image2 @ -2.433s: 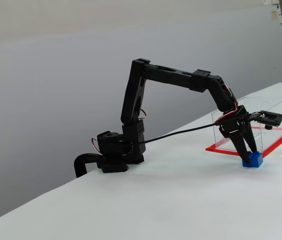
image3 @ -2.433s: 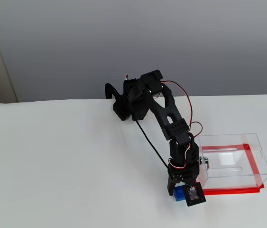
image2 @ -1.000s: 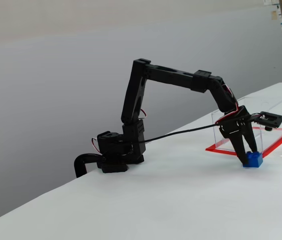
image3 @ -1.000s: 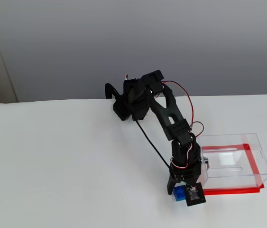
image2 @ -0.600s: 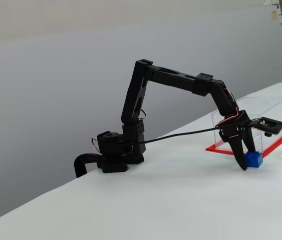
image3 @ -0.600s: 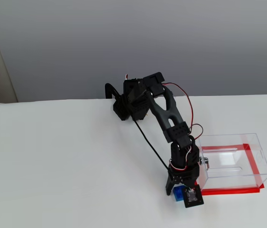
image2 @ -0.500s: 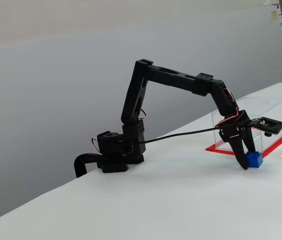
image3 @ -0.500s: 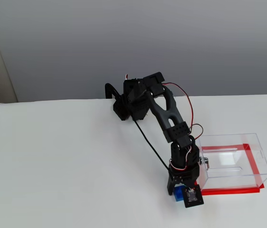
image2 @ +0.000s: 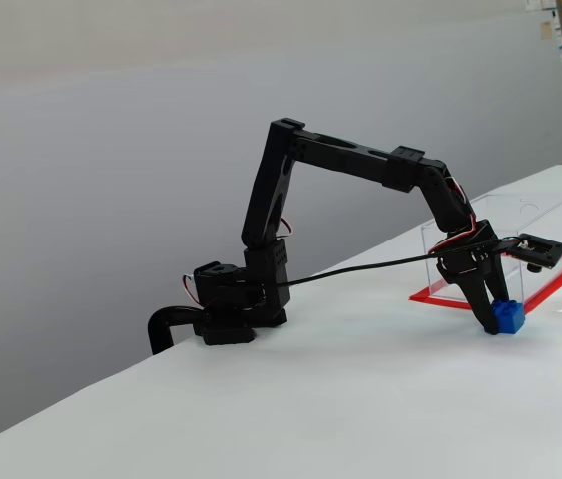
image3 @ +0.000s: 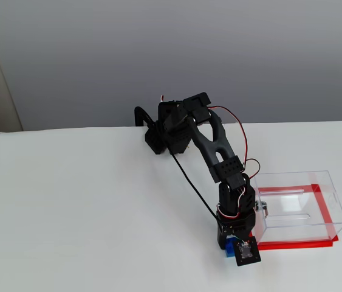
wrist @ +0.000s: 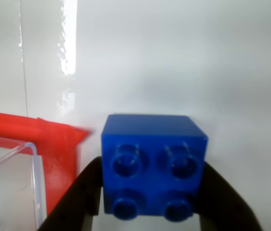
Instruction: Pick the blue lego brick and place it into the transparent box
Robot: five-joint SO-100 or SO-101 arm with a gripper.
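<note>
Gripper (wrist: 152, 211) has both fingers against the sides of the brick (wrist: 153, 166), closed on it, studs facing the wrist camera. In a fixed view the brick (image2: 506, 317) sits at the fingertips low over the table (image2: 360, 399), just outside the box (image2: 520, 244) near its red base edge; can't tell from here whether it's clear of the surface or just touching. The other fixed view shows the gripper (image3: 231, 246) next to the near-left corner of the box (image3: 298, 207), brick (image3: 228, 250) mostly hidden under the wrist. Step in hand, as I read it: lift after grasp, then carry over the wall. To do it well: the hold looks centred, and the fingers seem to reach only the lower part of the brick's sides in the wrist view, so keep the squeeze steady and don't jerk. Go straight up first, high enough that the brick's underside clears the clear wall, before swinging toward the box. The corner is just beside the fingers, so any sideways move while low risks clipping the wall or shoving the box. Once above the open top, centre over the clear floor, lower some, then release.
</note>
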